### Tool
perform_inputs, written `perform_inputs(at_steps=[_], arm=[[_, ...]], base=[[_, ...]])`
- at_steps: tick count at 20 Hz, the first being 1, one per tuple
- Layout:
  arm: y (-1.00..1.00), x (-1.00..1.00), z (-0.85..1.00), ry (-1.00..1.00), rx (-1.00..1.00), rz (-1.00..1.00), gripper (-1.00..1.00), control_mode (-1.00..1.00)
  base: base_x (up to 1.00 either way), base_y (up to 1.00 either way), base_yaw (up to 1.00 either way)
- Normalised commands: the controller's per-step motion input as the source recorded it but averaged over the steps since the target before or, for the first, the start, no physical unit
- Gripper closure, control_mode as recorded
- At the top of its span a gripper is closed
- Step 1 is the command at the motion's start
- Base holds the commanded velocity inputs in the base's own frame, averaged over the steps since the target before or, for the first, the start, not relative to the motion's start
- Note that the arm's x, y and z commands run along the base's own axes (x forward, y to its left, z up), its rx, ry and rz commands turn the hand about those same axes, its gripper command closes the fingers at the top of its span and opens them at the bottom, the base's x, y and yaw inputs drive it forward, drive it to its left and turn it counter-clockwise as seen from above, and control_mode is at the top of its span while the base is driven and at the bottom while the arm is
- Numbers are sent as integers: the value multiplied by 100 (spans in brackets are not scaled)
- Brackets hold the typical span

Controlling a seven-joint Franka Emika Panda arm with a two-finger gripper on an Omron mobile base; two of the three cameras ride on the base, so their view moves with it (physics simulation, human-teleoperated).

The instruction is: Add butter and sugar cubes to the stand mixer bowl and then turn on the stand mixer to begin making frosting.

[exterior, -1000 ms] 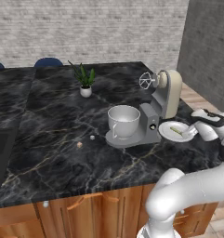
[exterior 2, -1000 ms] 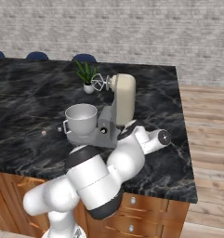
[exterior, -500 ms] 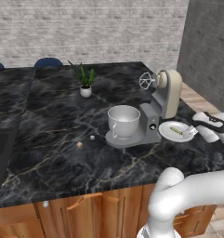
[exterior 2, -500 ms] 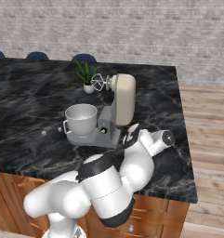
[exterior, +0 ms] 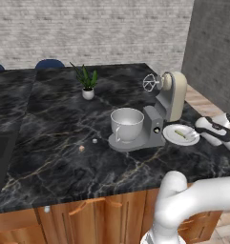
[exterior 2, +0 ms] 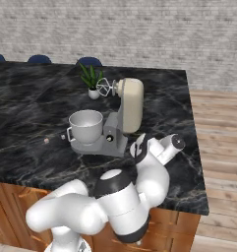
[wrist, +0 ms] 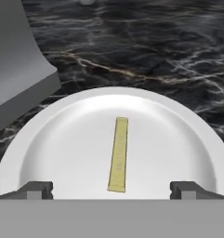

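The stand mixer [exterior: 168, 102] stands mid-counter with its cream head tipped back and the whisk [exterior: 150, 83] in the air. The white stand mixer bowl [exterior: 127, 125] sits on its grey base and looks bare inside. A tan sugar cube and the white sugar cube [exterior: 94, 141] lie on the dark counter left of the bowl, a little apart. My gripper [wrist: 112, 189] is open, low over the near rim of a flat white plate [wrist: 62, 139] right of the mixer. Nothing is between its fingertips [wrist: 36, 188].
A thin yellow strip [wrist: 119, 153] lies across the plate's middle. The mixer's grey base [wrist: 16, 69] rises just left of the plate in the hand view. A small potted plant [exterior: 88, 82] stands at the back. The counter's right edge [exterior 2: 196, 147] drops to wooden floor.
My elbow and upper arm have swung lower and nearer the cameras. The hand has stayed beside the plate, shifting only slightly. Nothing on the counter has moved.
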Motion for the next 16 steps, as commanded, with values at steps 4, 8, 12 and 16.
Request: perform_inputs(at_steps=[4, 8, 12, 16], arm=[[2, 11, -2, 7, 0, 0, -100, -100], [0, 10, -7, 1, 0, 0, -100, -100], [0, 10, -11, 0, 0, 0, -100, -100], [7, 10, -22, 0, 0, 0, -100, -100]], base=[[0, 0, 0], [0, 0, 0], [0, 0, 0], [0, 0, 0]])
